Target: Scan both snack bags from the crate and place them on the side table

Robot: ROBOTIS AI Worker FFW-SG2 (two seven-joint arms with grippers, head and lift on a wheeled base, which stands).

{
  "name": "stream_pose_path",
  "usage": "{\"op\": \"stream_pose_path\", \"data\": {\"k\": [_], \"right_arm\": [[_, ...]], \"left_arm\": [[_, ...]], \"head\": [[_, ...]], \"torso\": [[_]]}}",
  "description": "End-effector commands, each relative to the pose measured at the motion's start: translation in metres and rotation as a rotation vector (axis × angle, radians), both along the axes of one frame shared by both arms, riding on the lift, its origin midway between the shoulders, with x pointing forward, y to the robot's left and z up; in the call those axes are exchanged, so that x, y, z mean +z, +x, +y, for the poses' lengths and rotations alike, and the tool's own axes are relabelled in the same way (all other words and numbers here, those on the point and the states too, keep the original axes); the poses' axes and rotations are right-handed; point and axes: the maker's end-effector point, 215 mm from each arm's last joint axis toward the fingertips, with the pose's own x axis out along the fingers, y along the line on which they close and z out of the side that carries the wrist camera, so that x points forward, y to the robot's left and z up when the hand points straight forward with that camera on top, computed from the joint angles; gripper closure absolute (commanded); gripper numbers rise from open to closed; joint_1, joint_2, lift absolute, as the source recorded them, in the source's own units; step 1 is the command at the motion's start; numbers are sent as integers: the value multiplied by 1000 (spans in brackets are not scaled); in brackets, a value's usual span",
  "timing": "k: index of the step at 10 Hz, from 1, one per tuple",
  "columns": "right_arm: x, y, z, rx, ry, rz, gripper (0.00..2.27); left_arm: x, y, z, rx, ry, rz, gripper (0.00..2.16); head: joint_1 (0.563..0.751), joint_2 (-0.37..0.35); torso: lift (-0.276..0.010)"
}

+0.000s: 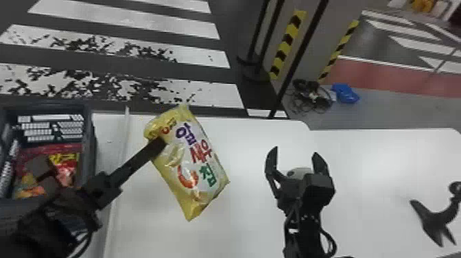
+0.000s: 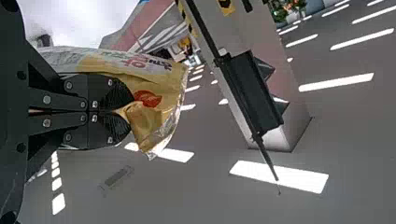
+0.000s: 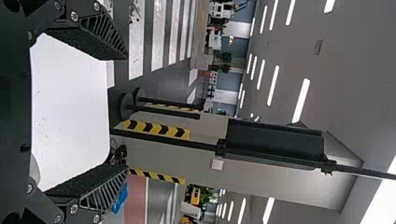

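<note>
My left gripper (image 1: 158, 147) is shut on the upper left edge of a yellow snack bag (image 1: 192, 164), which hangs tilted above the white table (image 1: 253, 219), printed face up. In the left wrist view the closed fingers of the left gripper (image 2: 122, 111) pinch a fold of the yellow bag (image 2: 154, 79). A red snack bag (image 1: 65, 164) lies in the dark crate (image 1: 90, 137) at the far left, partly behind the left arm. Over the table, right of the yellow bag, my right gripper (image 1: 293, 159) stands open; between the right gripper's fingers (image 3: 123, 114) nothing is held.
A black pronged object (image 1: 434, 218) is on the white surface at the right. Something rounded and grey-white (image 1: 299, 171) is partly hidden behind the right gripper. A raised strip (image 1: 118, 175) runs between crate and table. Black poles (image 1: 298, 58) stand beyond the table's far edge.
</note>
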Motion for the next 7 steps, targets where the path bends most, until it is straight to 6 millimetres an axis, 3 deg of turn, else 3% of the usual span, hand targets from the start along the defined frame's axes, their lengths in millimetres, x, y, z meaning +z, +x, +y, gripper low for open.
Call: {"op": "stream_pose_path", "data": {"k": [1, 3, 4, 5, 6, 7], "right_arm": [[-1, 0, 0, -1, 2, 1, 171], [-2, 1, -1, -2, 11, 2, 171], [-2, 2, -1, -2, 14, 0, 171], [-1, 2, -1, -2, 14, -1, 171], [-2, 2, -1, -2, 16, 0, 171], [-2, 2, -2, -4, 20, 0, 171]], "left_arm": [[2, -8, -26, -38, -1, 7, 2135], [-7, -13, -47, -62, 42, 25, 2135], [-10, -15, -56, -68, 68, 29, 2030], [-14, -18, -66, -79, 114, 26, 1298], [-20, -21, -76, -90, 173, 20, -1], [-21, -21, -78, -89, 185, 23, -1]], "head": [[695, -336], [695, -350], [695, -350], [695, -350], [695, -350], [695, -350]], "torso": [[-95], [-95], [-95], [-95], [-95], [-95]]}}
